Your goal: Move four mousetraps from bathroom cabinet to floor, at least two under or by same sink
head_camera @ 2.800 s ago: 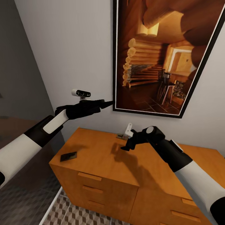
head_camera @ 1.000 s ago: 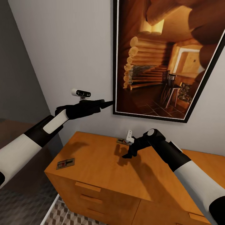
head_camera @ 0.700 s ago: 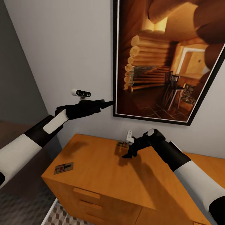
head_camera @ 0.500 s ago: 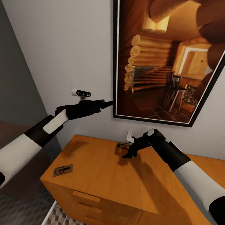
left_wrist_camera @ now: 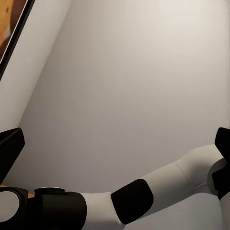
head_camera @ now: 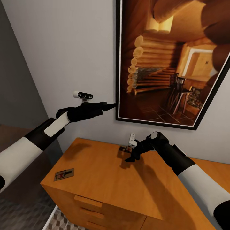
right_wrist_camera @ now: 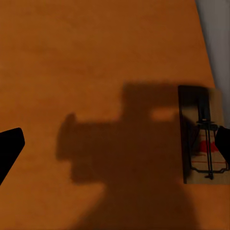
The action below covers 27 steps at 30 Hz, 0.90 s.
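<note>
cabinet [head_camera: 127, 188]: orange-brown wooden chest with bar handles on its drawer fronts, standing against the pale wall; its flat top is the landmark for all below.
near mousetrap [head_camera: 64, 174]: lies flat on the cabinet top close to the front left corner, red mark and dark wire facing up, touched by nothing.
far mousetrap [head_camera: 125, 149]: lies flat at the back of the cabinet top, just beside the wall and partly in the arm's shadow; in the right wrist view [right_wrist_camera: 202, 141] its wire and red mark show.
right gripper [head_camera: 128, 158]: hangs above the cabinet top, pointing down, just in front of the far mousetrap; in the right wrist view its two dark fingertips stand wide apart with nothing between them.
left gripper [head_camera: 108, 105]: held up well above the cabinet's left part, pointing at the frame of the picture [head_camera: 166, 60]; cannot tell whether its fingers are parted.
bathroom floor [head_camera: 62, 220]: cube-patterned tiles at the foot of the cabinet's left front.
</note>
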Available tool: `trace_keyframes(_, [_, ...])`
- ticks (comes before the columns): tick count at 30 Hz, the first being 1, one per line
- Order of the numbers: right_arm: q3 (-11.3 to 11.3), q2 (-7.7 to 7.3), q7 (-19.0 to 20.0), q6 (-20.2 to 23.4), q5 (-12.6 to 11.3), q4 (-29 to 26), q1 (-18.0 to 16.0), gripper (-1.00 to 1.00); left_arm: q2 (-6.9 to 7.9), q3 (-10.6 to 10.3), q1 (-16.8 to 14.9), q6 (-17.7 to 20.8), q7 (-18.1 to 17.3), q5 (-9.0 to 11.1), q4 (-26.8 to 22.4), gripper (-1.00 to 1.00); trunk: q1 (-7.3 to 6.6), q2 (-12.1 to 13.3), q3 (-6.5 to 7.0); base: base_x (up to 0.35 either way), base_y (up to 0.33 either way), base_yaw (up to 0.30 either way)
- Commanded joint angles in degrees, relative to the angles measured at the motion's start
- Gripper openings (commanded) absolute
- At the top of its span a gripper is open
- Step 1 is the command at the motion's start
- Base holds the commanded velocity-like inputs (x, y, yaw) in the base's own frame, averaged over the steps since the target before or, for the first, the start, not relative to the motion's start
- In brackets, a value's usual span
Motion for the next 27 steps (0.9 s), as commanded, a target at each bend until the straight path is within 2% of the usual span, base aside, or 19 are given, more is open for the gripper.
trace_keyframes(1, [0.11,-0.03,0.22,0.47,0.23,-0.10,-0.06,1.00,0.06,-0.24,-0.10,0.53,-0.02,0.60,0.00,1.00,0.01,-0.07,-0.08,0.001,0.000,0.000])
trace_keyframes(27, [0.00,-0.24,-0.01,0.88,1.75,-1.01,-0.06,1.00,0.06,-0.24,-0.10,0.53,-0.02,0.60,0.03,1.00,0.01,-0.07,-0.08,0.000,0.000,0.000])
